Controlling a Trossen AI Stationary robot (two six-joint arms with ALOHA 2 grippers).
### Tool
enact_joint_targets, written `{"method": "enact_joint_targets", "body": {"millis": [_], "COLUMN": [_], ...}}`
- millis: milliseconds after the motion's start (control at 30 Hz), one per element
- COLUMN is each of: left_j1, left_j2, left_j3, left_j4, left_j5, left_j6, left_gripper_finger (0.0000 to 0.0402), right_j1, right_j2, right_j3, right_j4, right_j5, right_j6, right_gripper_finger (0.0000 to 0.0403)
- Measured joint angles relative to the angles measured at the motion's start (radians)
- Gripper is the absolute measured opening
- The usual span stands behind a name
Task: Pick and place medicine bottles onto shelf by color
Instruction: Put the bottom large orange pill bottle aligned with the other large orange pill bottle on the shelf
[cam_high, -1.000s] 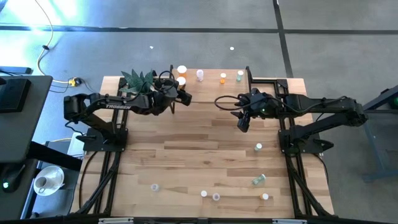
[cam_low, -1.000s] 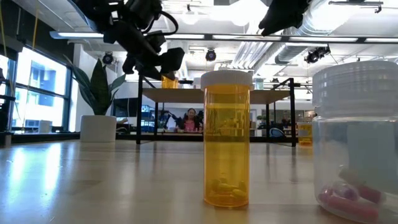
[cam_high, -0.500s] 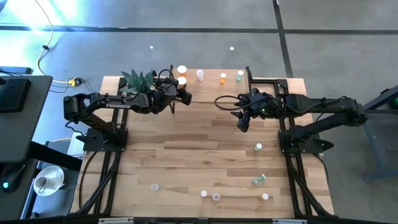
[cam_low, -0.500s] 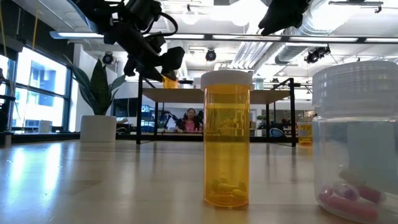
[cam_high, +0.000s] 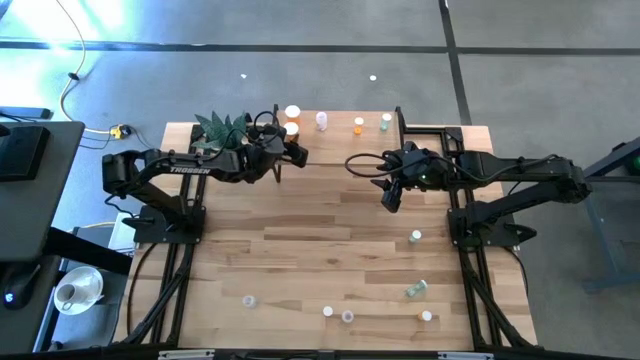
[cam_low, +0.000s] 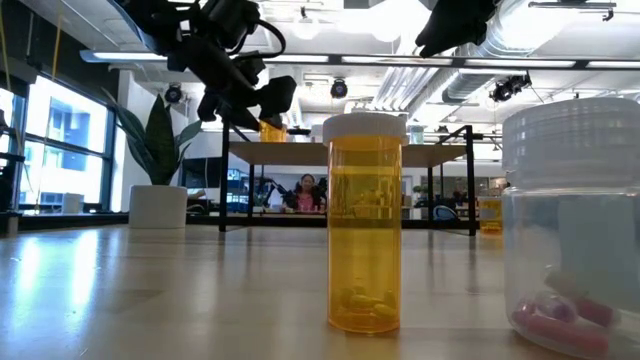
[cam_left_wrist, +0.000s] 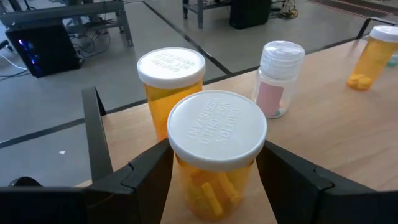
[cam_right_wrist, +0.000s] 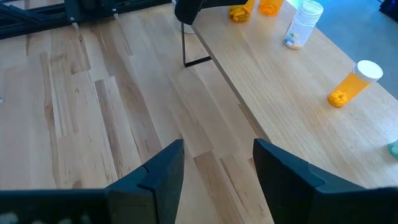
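Note:
The shelf (cam_high: 340, 131) stands at the table's far edge and carries several medicine bottles upright on their bases. My left gripper (cam_left_wrist: 216, 152) reaches over the shelf's left end. Its open fingers stand close on either side of an orange bottle (cam_left_wrist: 214, 149) with a white cap. Just beyond that one stand a second orange bottle (cam_left_wrist: 171, 78) and a clear bottle (cam_left_wrist: 278, 78). A small orange bottle (cam_high: 358, 125) and a pale green one (cam_high: 386, 122) stand farther right. My right gripper (cam_right_wrist: 217, 162) hangs open over bare table in front of the shelf, holding nothing. My left gripper's fingers (cam_left_wrist: 283, 171) come nearly level from the shelf's near-left side and flank the orange bottle just under its cap (cam_left_wrist: 217, 127). A thin gap shows along the bottle's body. Whether the fingers touch the cap I cannot tell. The bottle stands upright on the shelf.
A potted plant (cam_high: 222, 128) stands left of the shelf, beside my left arm. Several bottles are scattered over the table's near half, among them an orange one (cam_low: 365, 225), a clear one (cam_low: 575, 230) and a green one on its side (cam_high: 415, 289). Bare wood lies mid-table.

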Motion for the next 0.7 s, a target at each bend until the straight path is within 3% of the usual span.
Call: {"method": "enact_joint_targets", "body": {"millis": [533,700], "left_j1": [0.000,0.000], "left_j2": [-0.098,-0.105], "left_j3": [0.000,0.000], "left_j4": [-0.076,-0.079], "left_j5": [0.001,0.053], "left_j6": [0.000,-0.009], "left_gripper_finger": [0.0219,0.0219], "right_j1": [0.000,0.000], "right_j2": [0.000,0.000], "right_j3": [0.000,0.000], "right_j4": [0.001,0.005], "right_j5": [-0.012,-0.014], "right_j6": [0.000,0.001], "right_gripper_finger": [0.0184,0.0184]}}
